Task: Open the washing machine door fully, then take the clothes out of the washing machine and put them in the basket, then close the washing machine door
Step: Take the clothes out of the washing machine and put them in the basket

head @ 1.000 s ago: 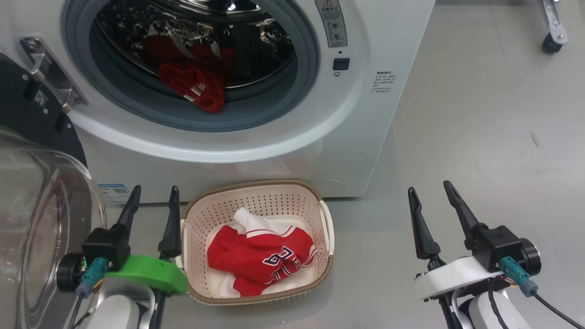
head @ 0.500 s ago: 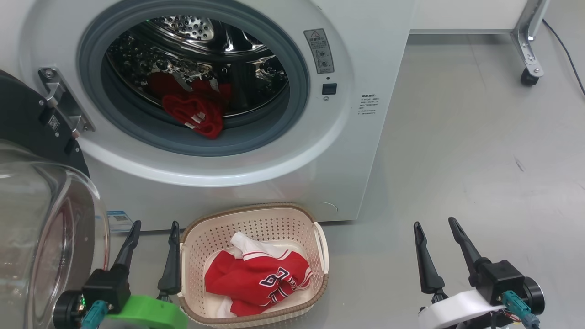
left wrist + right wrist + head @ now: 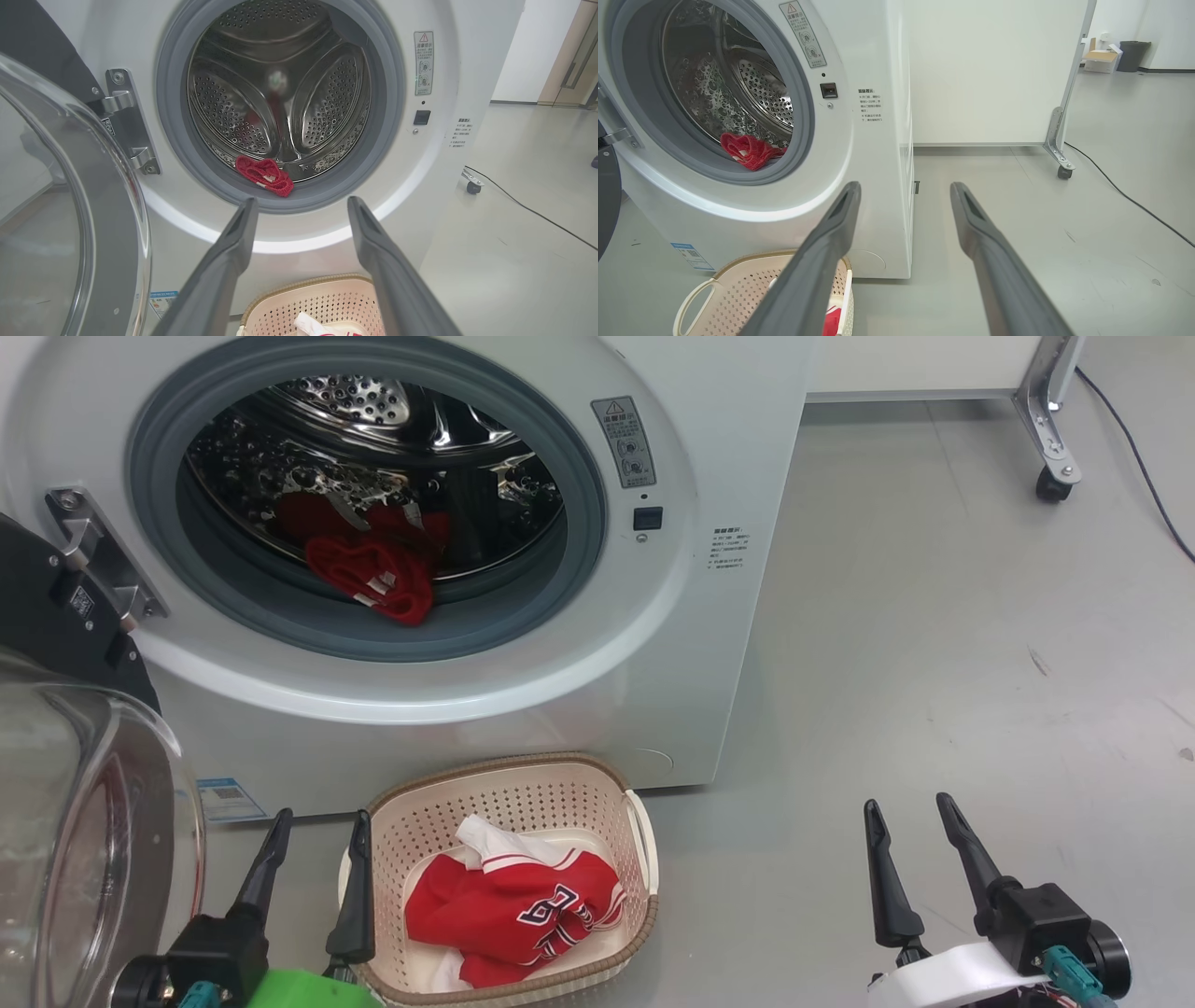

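Head looks down, wrists fwd; share washer (image 3: pixel 448 737).

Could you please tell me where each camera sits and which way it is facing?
Head: up on the robot, looking forward and down at the washing machine and basket; left gripper and right gripper show at the bottom, open.
Left wrist: low, facing straight into the drum; its own fingers show.
Right wrist: low, facing the machine's right front corner and the floor; its own fingers show.
Shared: all three see the red cloth in the drum.
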### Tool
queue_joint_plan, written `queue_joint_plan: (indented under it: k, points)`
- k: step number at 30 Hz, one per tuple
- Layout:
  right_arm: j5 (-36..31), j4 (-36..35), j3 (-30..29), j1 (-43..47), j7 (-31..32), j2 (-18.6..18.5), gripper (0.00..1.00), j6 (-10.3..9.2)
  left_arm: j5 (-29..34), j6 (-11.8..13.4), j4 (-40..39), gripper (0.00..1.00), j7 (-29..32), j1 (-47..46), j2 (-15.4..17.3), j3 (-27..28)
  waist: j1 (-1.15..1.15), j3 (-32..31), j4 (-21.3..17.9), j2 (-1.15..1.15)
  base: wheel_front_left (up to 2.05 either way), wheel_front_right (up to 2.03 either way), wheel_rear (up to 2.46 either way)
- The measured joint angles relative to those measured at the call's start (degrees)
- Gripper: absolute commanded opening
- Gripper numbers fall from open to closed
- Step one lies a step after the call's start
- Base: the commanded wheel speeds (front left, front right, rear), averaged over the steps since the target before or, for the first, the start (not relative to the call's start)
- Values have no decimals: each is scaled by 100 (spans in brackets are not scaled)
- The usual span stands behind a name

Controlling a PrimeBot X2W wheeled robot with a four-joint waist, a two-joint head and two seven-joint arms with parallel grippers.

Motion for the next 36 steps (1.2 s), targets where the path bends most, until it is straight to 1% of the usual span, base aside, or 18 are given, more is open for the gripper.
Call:
queue_joint_plan:
  k: [24,32,36]
  points:
    - [-1,-129,37,9,18,-14,100,-7,1,82,-408,100,179,224,-2,-33,0,96,-51,0,0,0,0]
    - [-11,-282,79,-9,52,-18,100,-7,36,107,-495,100,319,199,1,-30,0,271,-70,0,0,0,0]
    - [-20,-399,149,-34,78,-16,100,-5,44,107,-533,100,506,10,0,-87,0,433,-83,0,0,0,0]
